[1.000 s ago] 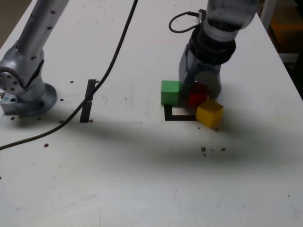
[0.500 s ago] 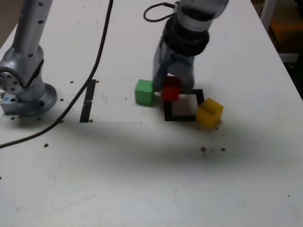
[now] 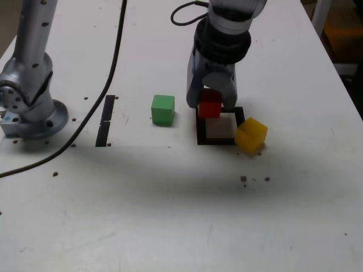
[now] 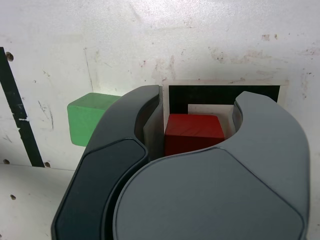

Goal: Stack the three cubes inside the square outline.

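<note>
My claw [image 3: 211,106] is closed on the red cube [image 3: 210,104], apparently pinching it, over the far-left part of the square outline [image 3: 216,141] in the exterior view. On the surface [image 3: 170,198], the yellow cube [image 3: 251,136] obstructs the outline's right edge; the green cube [image 3: 163,110] sits left, outside it.

red cube [image 4: 192,131] and green cube [image 4: 86,119] partly behind tool [image 4: 199,117] in wrist view, arm [image 3: 232,20] cropped above
</note>
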